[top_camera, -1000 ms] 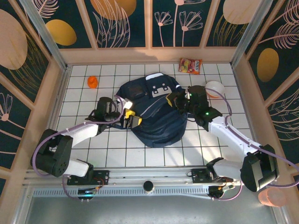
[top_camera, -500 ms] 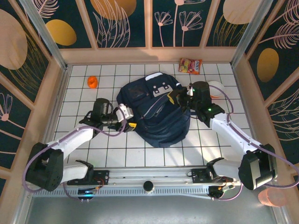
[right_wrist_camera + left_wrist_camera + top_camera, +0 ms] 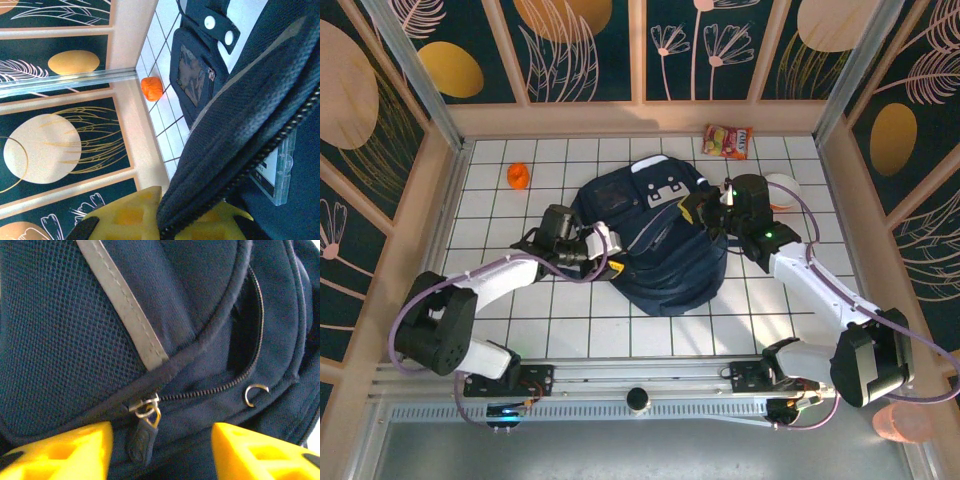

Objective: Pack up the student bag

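Note:
The navy student bag (image 3: 655,250) lies in the middle of the tiled table. My left gripper (image 3: 605,255) is at its left side. In the left wrist view the gripper (image 3: 162,455) is open, its yellow fingers (image 3: 60,452) wide apart on either side of a dark zipper pull (image 3: 142,435) at the end of a zip. The pull hangs closer to the left finger, touching neither. My right gripper (image 3: 705,212) is at the bag's upper right. Seen from the right wrist, it (image 3: 172,220) is shut on the bag's zippered edge (image 3: 235,150) and holds it up.
An orange object (image 3: 518,176) sits at the far left of the table, also in the right wrist view (image 3: 151,88). A snack packet (image 3: 728,141) lies at the back wall. A white bowl (image 3: 780,190) stands just behind the right arm. Wooden walls enclose the table.
My left gripper stayed at the bag's left side, with its jaws narrowing. The bag's left side shifted. The right gripper kept its hold on the edge.

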You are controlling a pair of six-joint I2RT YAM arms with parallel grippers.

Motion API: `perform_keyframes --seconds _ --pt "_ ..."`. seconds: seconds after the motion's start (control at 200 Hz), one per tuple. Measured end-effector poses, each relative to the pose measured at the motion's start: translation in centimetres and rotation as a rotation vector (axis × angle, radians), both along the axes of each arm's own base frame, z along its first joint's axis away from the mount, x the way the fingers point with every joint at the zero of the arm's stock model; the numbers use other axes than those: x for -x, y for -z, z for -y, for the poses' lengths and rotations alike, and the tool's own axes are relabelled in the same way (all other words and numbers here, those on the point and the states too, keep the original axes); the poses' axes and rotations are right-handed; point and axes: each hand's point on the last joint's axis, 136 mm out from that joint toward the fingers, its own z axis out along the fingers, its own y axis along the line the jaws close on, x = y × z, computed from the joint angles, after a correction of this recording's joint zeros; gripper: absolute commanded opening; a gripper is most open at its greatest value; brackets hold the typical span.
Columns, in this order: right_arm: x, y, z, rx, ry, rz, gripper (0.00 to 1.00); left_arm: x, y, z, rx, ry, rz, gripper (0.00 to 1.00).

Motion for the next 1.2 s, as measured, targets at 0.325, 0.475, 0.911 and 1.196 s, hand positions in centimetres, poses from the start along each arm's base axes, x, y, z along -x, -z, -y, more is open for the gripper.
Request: perform_keyframes --seconds 0.325,0.475,0.911,1.196 --pt "-0.1 0.0 0.1 0.001 0.006 0.000 0.00 -0.6 0.4 0.5 -0.032 -0.020 -0.082 0.00" --pt "0.1 0.7 0.3 -0.002 0.028 -0.010 0.00 0.3 0.1 0.4 -0.039 -0.024 -0.110 0.00" --pt "5.9 3.0 -2.5 0.029 -0.004 -0.049 0.49 1.6 -1.1 0.1 0.064 -0.183 -0.249 0.00" --pt "10.0 7.5 -5.2 0.028 -0.033 -0.154 0.38 1.4 -1.5 0.4 0.095 -0.219 -0.288 0.00"
